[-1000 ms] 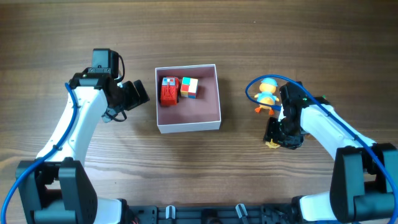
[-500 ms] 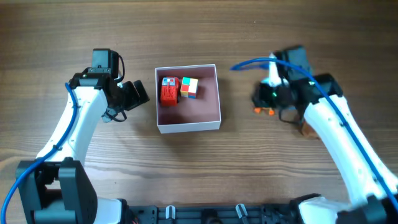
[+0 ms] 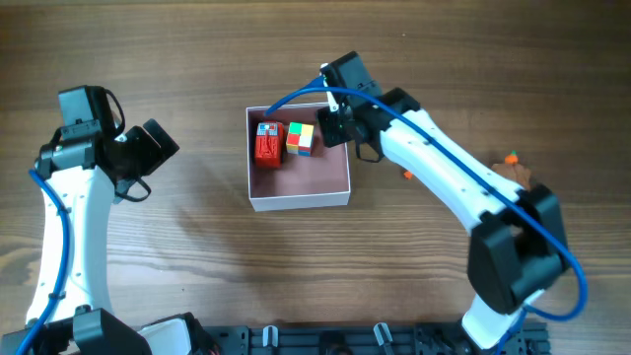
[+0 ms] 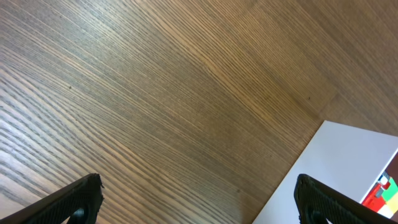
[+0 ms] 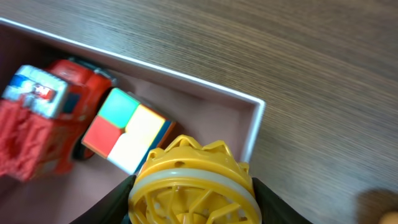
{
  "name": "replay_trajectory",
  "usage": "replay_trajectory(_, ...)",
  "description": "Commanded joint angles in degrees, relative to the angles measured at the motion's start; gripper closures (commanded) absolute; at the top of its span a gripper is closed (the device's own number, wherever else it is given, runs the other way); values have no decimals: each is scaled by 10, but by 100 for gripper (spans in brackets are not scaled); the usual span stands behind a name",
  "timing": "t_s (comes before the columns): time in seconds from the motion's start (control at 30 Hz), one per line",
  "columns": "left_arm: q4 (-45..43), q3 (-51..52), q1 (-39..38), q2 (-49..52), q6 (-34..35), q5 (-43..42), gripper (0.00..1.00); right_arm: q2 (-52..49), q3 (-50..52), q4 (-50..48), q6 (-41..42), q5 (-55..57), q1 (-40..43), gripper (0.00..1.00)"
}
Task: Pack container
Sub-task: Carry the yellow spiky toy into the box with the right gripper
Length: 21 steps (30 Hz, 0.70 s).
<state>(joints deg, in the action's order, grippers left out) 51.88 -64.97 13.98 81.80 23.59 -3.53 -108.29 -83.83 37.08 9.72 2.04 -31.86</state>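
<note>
Wood table point(image 3: 493, 59). Container point(image 3: 299, 202) mid-table between the arms, open side up. Thin white walls, judged light and flexible, likely to slide if bumped. Best taken by pinching one wall at the rim.

Right gripper point(image 3: 335, 123) over the box's far right corner, clamped on yellow toy point(image 5: 191, 180): hard ribbed plastic, probably light and slick.

Left gripper point(image 4: 199, 202) well left of the box, fingers apart, holding nothing.

Inside, along the far wall: red truck point(image 3: 267, 144) just beside colour cube point(image 3: 301, 139).
</note>
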Motion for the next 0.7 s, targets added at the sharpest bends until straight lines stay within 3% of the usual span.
replay_trajectory(0.0,2,1,-4,-6,-7,-1,0,-27,-8,-18,-7,10,-2,93)
replay_trajectory(0.07,3,1,-4,-6,-7,-1,0,-28,-9,-30,-8,10,-2,85)
replay_trajectory(0.1,4,1,-4,-6,-7,-1,0,-28,-12,-30,-7,10,-1,75)
replay_trajectory(0.13,5,1,-4,-6,-7,-1,0,-28,-15,-32,-8,10,-1,58)
replay_trajectory(0.17,8,1,-4,-6,-7,-1,0,-28,-17,-32,-7,9,-1,55)
replay_trajectory(0.23,9,1,-4,-6,-9,-1,0,-28,-18,-26,-7,9,-1,34)
replay_trajectory(0.33,9,1,-4,-6,-9,-1,0,-28,-18,-18,-7,10,-1,22)
replay_trajectory(0.47,11,1,-4,-6,-9,-1,0,-2,-18,-3,-6,12,-1,29)
replay_trajectory(0.6,16,1,-4,-6,-9,-1,0,129,-18,33,65,44,18,12)
replay_trajectory(0.63,15,1,-4,-6,-9,-1,0,157,-18,54,88,47,35,1)
replay_trajectory(0.67,15,1,-4,-6,-9,-1,0,182,-18,83,109,46,63,0)
